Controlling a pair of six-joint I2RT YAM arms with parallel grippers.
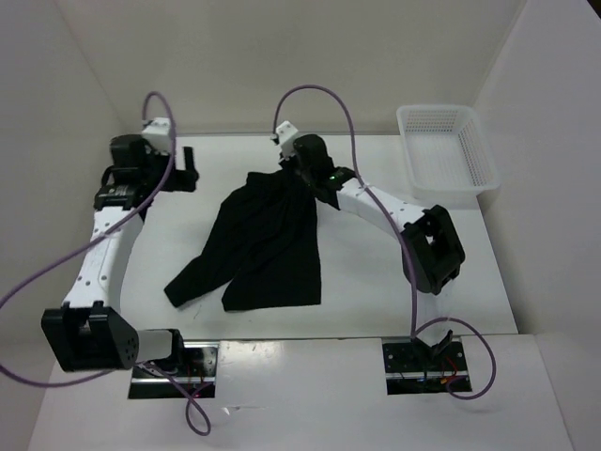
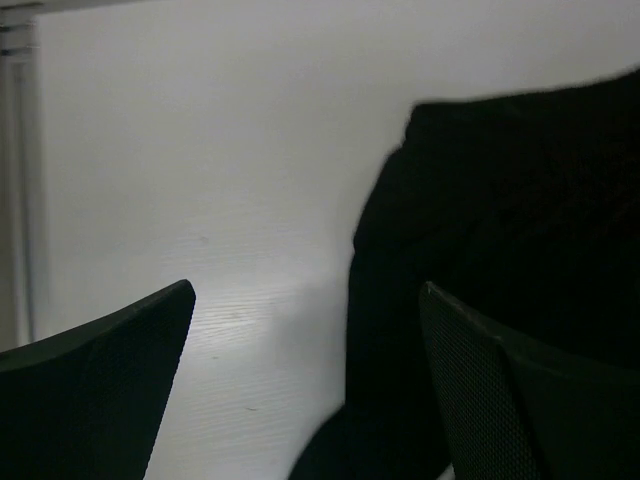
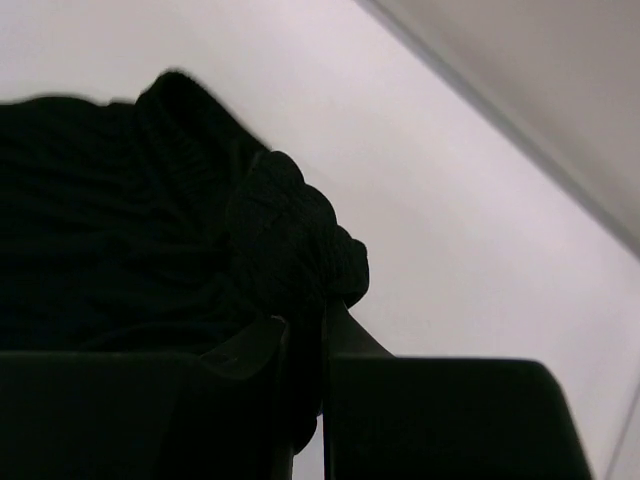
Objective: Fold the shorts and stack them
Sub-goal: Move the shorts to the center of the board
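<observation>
Shorts [image 1: 263, 244] crumpled mid-table [image 1: 376, 282], unfolded, nothing stacked. Your right gripper [image 3: 305, 335] pinches far edge, jaws nearly closed on cloth. Your left gripper [image 2: 307, 295] gapes wide, empty. Every fold ahead.

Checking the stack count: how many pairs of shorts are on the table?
1: black shorts spread on the table, far edge pinched in the right gripper. A second pair could hide in the folds.
</observation>
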